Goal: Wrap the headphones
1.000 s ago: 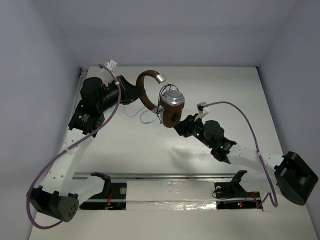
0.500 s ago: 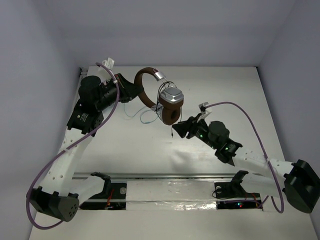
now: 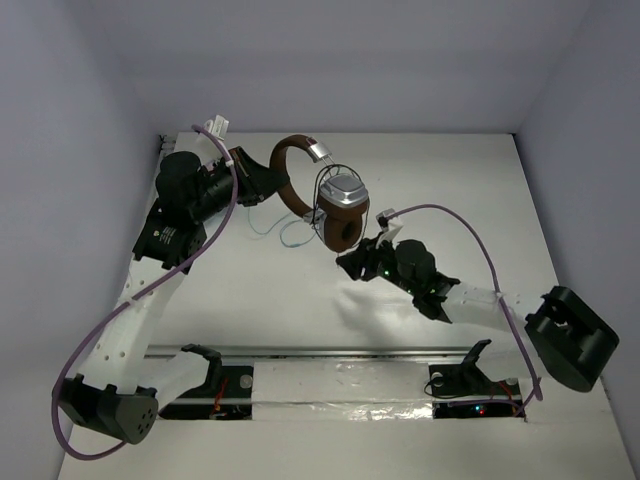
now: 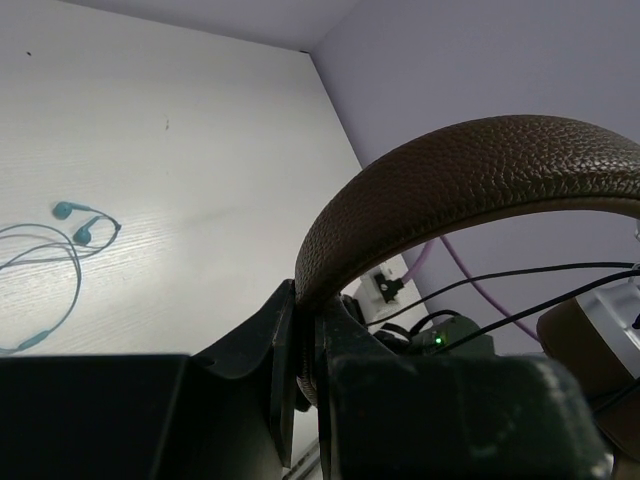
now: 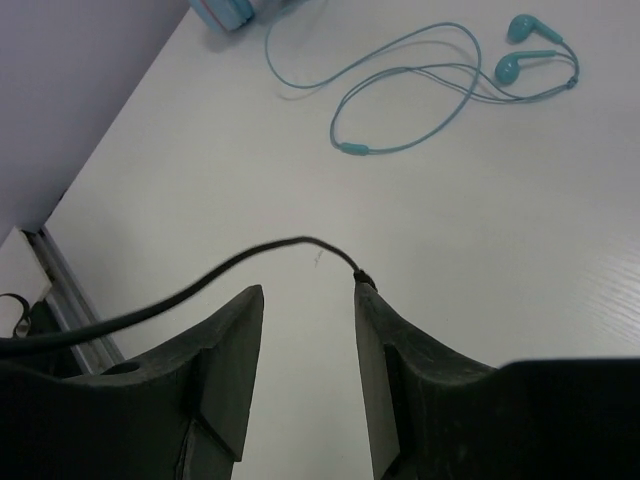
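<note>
The headphones hang above the table, with the brown headband [image 3: 287, 178] and a silver ear cup [image 3: 343, 190] over a brown pad. My left gripper [image 3: 262, 180] is shut on the headband [image 4: 470, 170], which passes between its jaws in the left wrist view [image 4: 305, 320]. Thin black cable loops hang around the ear cup. My right gripper [image 3: 350, 262] sits just below the ear cup. In the right wrist view it [image 5: 308, 295] is open, and the black cable [image 5: 230, 262] arcs across just beyond its tips, its end resting by the right fingertip [image 5: 366, 296].
Thin teal earbuds [image 5: 520, 60] lie on the white table under the headphones; they also show in the left wrist view [image 4: 80, 230]. A pink-and-blue object [image 5: 225, 12] sits at the far edge. A metal rail [image 3: 330, 352] runs along the near side.
My right gripper has moved down a little, staying close under the ear cup, and its arm has swung. My left gripper still holds the headband in the same place.
</note>
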Robot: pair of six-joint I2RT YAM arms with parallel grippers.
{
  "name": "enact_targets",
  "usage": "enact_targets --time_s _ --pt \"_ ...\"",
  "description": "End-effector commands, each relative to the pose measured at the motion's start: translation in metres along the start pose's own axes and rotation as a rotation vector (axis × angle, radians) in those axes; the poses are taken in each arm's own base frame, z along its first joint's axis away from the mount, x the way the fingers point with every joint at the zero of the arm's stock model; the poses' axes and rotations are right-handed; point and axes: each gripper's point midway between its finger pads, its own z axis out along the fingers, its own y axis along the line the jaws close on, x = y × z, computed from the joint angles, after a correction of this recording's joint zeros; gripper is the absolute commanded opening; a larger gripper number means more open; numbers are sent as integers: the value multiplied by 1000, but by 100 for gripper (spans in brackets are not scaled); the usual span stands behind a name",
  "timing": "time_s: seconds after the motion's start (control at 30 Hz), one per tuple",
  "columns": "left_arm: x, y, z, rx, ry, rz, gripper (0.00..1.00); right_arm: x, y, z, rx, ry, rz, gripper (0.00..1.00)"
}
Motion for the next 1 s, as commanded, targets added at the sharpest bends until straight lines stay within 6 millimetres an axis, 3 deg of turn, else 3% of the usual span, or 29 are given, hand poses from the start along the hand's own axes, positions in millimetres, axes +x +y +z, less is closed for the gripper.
enact_targets --time_s 0.0,0.07,0.3,0.57,0.97 --pt "-34 -50 -21 145 -106 37 0 -40 21 16 -91 -145 -25 47" --pt "-34 -52 -22 151 -103 35 0 -49 28 21 -121 -177 -27 47" --pt "-36 -53 -23 146 -103 42 0 -56 22 35 -76 -188 -61 51" --pt "-36 -60 -24 177 -102 17 0 -45 3 48 -12 -193 -83 51" --pt "-40 -70 -28 206 -120 -62 0 -47 25 38 -178 -295 -6 46"
